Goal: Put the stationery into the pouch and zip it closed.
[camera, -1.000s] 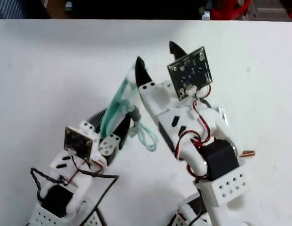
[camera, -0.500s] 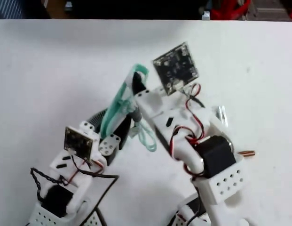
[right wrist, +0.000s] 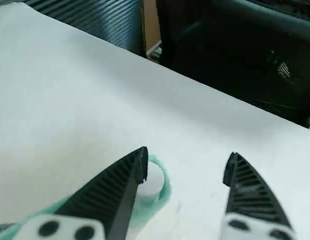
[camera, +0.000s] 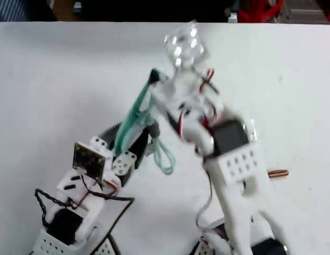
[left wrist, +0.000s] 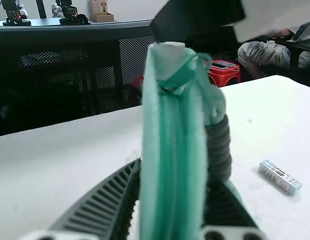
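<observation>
You have one green pouch (camera: 132,118), upright over the white table (camera: 58,79), clamped between the jaws of the left gripper (left wrist: 174,172); one right gripper (right wrist: 187,159), spread wide at the pouch's top end, one fingertip (right wrist: 141,159) touching it; one small pale box (left wrist: 279,176) lying on the table well apart.

I hold the translucent teal-green soft pouch (camera: 134,118) upright on its edge, pinched in my left claw (left wrist: 174,190). A white round-ended cylinder (left wrist: 169,50) pokes out at its top end, and a grey ribbed barrel (left wrist: 219,147) shows along one side. A teal loop strap (camera: 163,154) trails from the pouch's lower end. A small pale-blue rectangular case (left wrist: 279,176) lies flat on the white table (left wrist: 55,160), apart from the pouch, as does a slim copper-brown tip (camera: 278,172).
</observation>
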You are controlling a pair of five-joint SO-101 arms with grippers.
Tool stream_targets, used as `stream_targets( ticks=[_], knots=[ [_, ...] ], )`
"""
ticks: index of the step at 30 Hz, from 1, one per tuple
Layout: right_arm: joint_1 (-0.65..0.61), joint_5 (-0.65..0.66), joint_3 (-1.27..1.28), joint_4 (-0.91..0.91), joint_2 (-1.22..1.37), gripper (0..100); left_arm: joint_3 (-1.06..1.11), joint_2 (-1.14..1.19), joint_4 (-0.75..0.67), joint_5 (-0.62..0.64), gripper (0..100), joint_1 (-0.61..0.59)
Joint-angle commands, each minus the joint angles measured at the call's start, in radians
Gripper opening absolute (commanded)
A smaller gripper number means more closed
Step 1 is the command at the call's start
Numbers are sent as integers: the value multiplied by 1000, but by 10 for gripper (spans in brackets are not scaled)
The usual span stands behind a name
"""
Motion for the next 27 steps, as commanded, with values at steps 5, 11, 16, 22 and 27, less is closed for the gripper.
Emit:
stream_targets(
  ticks=[5, 11, 16, 22, 27],
  knots=[
    [-1, 8, -414, 306, 45, 146, -8, 10, -28, 9, 151, -8],
    [24, 12, -479, 357, 19, 173, -8, 10, -28, 9, 151, -8],
    [-94, 14, -334, 334, 122, 172, -8, 10, -26, 9, 151, -8],
    [-139, 14, -328, 401, 243, 171, -11, 10, -26, 15, 155, -8],
    [-99, 14, -586, 572, 199, 171, -12, 10, -26, 17, 155, -8]
  ],
)
